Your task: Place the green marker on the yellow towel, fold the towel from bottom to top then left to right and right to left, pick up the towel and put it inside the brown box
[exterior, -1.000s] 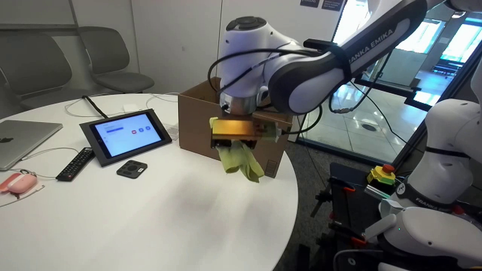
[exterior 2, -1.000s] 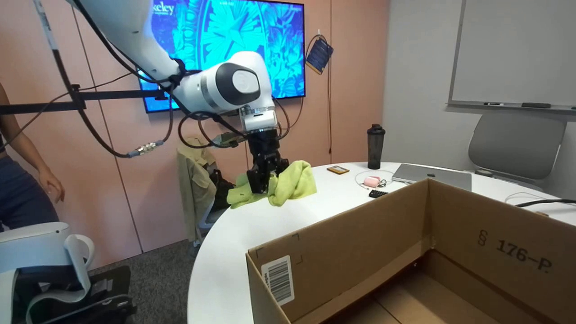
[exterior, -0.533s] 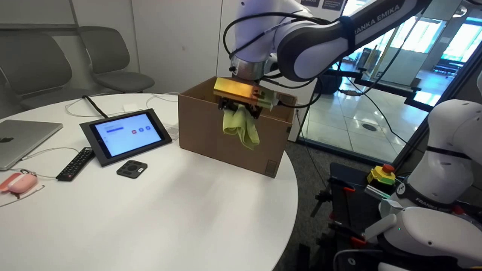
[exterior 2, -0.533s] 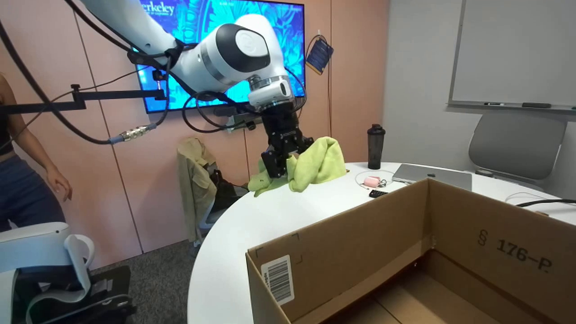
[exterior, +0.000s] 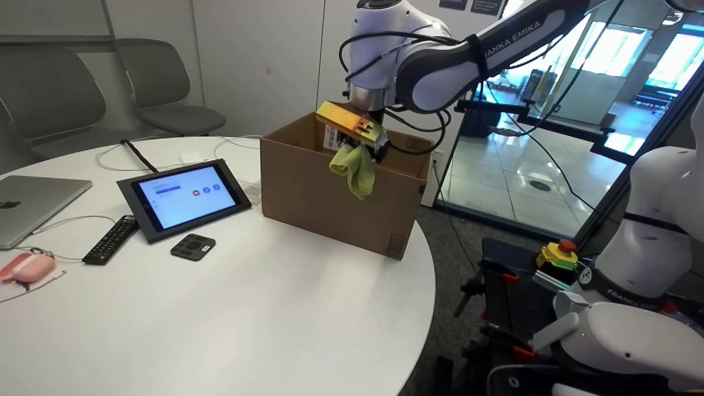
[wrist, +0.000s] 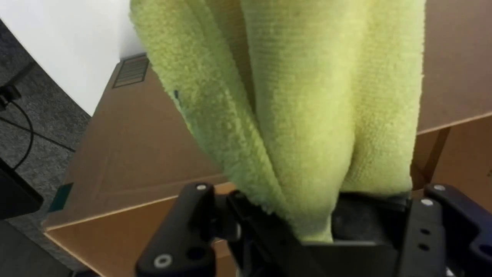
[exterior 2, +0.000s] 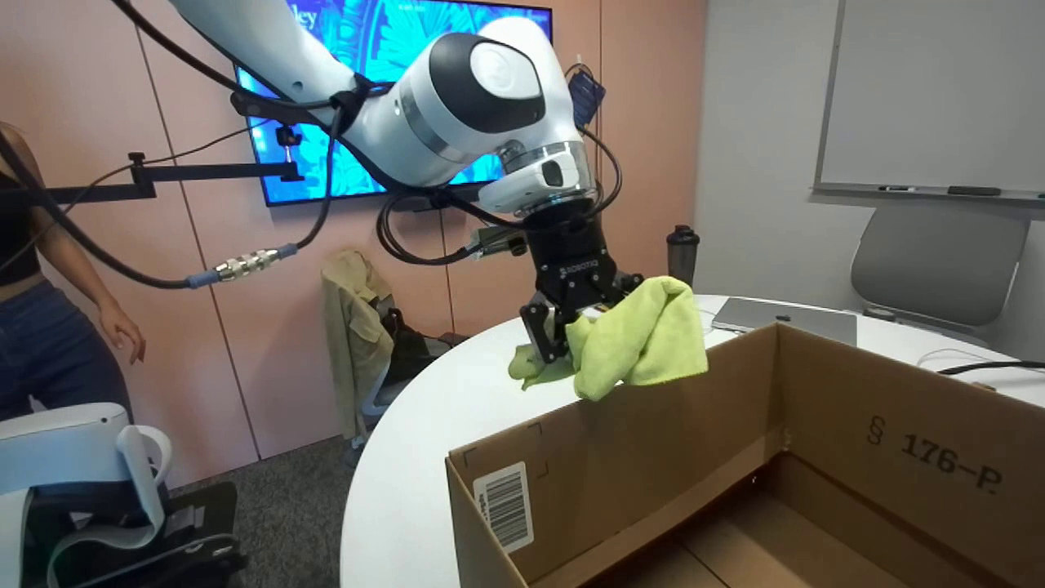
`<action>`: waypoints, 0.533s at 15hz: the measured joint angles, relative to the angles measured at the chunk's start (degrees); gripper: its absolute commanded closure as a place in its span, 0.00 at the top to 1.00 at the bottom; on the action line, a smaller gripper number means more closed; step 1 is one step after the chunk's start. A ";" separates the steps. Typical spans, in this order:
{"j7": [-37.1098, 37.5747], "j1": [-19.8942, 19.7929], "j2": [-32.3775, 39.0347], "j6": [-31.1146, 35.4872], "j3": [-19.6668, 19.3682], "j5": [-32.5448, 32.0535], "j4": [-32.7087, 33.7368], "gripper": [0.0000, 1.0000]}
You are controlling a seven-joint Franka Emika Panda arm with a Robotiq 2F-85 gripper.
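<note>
My black Robotiq claw [exterior 2: 563, 341] is pinching the yellow towel [exterior 2: 641, 339], gripping a gathered bunch of it while the rest spills out in loose folds. I hold it up off the white round table [exterior: 247, 319], the claw tipped a little from upright. The towel hangs right by the rim of the brown cardboard box [exterior: 308, 190], at the wall facing the table's middle, and in both exterior views it covers part of that rim; whether cloth and cardboard touch, I cannot tell. The box stands open on the table, one lower corner near the table's edge, with a barcode label [exterior 2: 504, 506] on an inside wall.

Just beside the box, a lit tablet [exterior: 187, 195] sits propped on the table. A flat black square device [exterior: 192, 247] lies just in front of it, and a black remote control [exterior: 111, 240] is just beside it. Farther along are a pink earbud case [exterior: 33, 268] and a silver Apple laptop [exterior: 41, 206]. In an exterior view a dark shaker bottle [exterior 2: 682, 255] stands near the table's edge, partly behind the towel. Beyond that edge I see grey chairs [exterior: 154, 74], a lit wall screen [exterior 2: 384, 57] and a person [exterior 2: 61, 351] in jeans.
</note>
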 measured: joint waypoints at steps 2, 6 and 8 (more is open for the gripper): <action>2.31 -1.43 0.80 0.03 -0.94 0.00 0.88 0.03; 7.63 -3.77 1.64 -0.04 -2.91 0.12 2.16 0.03; 10.70 -4.81 1.99 -0.16 -3.94 0.42 2.23 0.03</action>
